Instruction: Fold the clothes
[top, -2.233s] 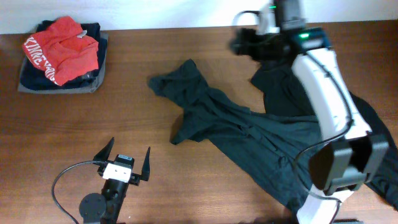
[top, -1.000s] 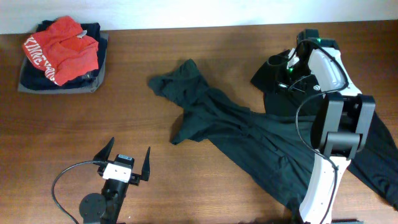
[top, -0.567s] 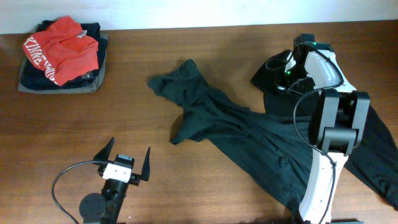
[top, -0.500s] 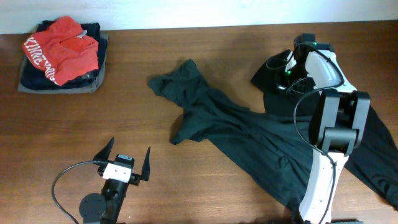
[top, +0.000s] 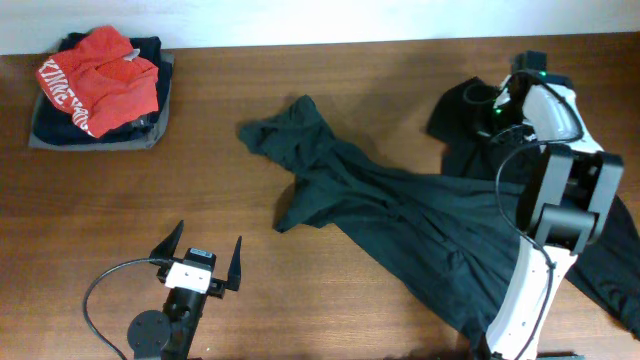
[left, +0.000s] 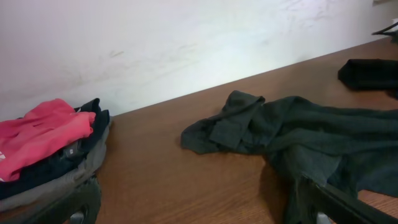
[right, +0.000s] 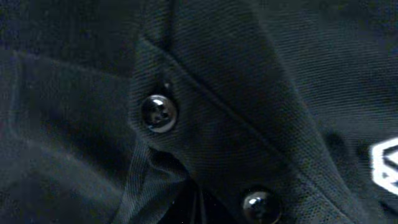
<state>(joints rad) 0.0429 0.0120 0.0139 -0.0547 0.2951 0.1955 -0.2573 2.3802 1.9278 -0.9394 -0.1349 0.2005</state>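
Observation:
A dark green polo shirt (top: 400, 210) lies crumpled across the table, one sleeve reaching toward the centre. My right gripper (top: 497, 105) sits on a separate black polo shirt beside the green one, shut on the fabric near the button placket. The right wrist view is filled with the black shirt's cloth (right: 261, 93) and a shiny button (right: 159, 113); the right gripper (right: 199, 213) pinches a fold at the bottom edge. My left gripper (top: 210, 238) rests open near the front left, clear of the shirt. From the left wrist view the shirt (left: 292, 130) lies ahead to the right.
A stack of folded clothes (top: 98, 88) with a red garment on top sits at the back left corner, also in the left wrist view as the folded stack (left: 43, 146). A black cable (top: 100, 290) loops beside the left arm's base. A white wall runs behind the table.
My right gripper has moved rightward, dragging the separate black shirt with it. The left arm and the folded stack have not moved.

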